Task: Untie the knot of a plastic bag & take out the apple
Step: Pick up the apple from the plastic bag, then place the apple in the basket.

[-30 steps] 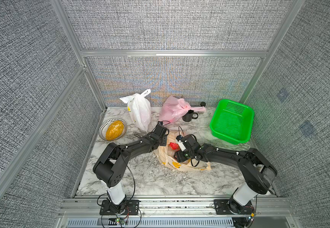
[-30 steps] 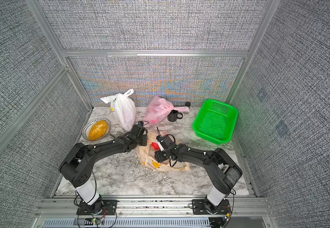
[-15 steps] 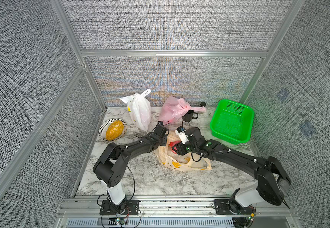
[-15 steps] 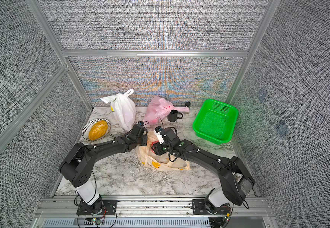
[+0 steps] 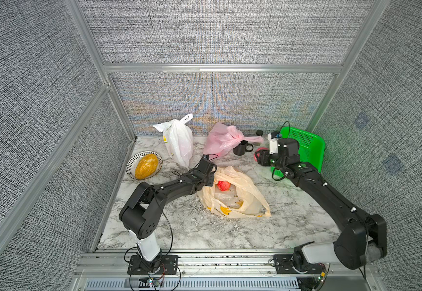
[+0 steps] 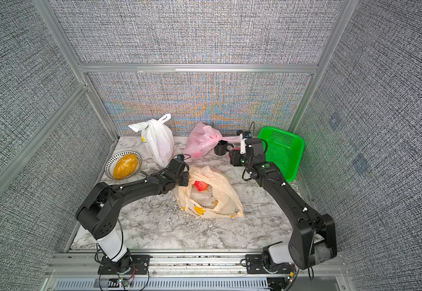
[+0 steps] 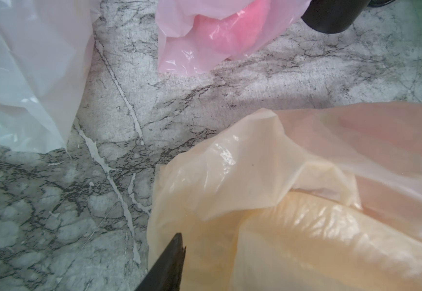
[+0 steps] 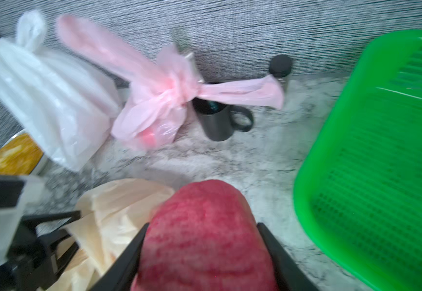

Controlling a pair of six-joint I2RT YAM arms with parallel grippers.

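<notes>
1. Two arms share one marble counter (image 5: 293, 201). The step in hand looks to be the carry, since the apple is already out of the bag and needs a resting place. The stretch of counter between bag and basket is bare, so the travel can be low and short.
2. The green basket (image 5: 310, 151) stands just beside the right hand and seems the likely drop spot. The hand should clear the near rim before descending rather than clip it.
3. The yellowish bag (image 5: 245, 199) lies open and slumped near the middle of the counter, with another red fruit (image 5: 223, 185) showing at its mouth. The left hand (image 5: 211, 179) sits at the bag's rim, and it cannot be told whether it pinches the plastic. It would do best not to move, so the bag does not drag.
4. The tied pink bag (image 5: 222, 141) and the black mug (image 5: 240, 148) stand near the right hand, toward the back wall. The path should swing away from them.
5. The apple (image 8: 202, 209) is held above the counter in the right hand (image 8: 202, 262), which presses on its two sides at a middling spread. Being round and smooth, it could roll, so release should come only once it rests on something.
</notes>
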